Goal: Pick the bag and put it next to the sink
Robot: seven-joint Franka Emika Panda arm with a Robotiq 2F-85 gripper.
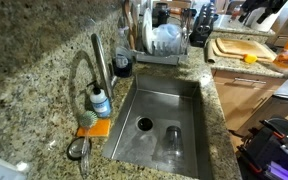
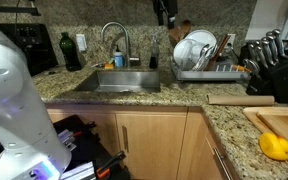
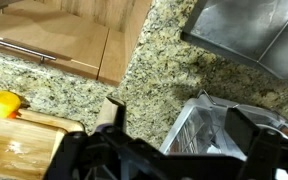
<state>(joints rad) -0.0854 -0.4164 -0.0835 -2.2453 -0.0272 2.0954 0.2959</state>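
Bag (image 2: 184,27) hard to make out, gripper (image 3: 179,135) over rack, fingers spread.

Uneven indoor light here, with a distinct curved tap shadow across the granite backsplash. The sink (image 1: 159,120) gives a pale sheen off its steel floor. In an exterior view, the white arm (image 2: 14,90) by the worktop's front edge is washed out. In the wrist view, the gripper (image 3: 174,145) is a dark, unfocused mass, and there's glare on the cutting board (image 3: 24,150). Every frame is small and grainy.

sink (image 1: 174,108) steel grey | counter (image 1: 34,60) speckled brown granite | sponge (image 1: 96,127) orange | bottle (image 2: 71,50) dark green, maybe
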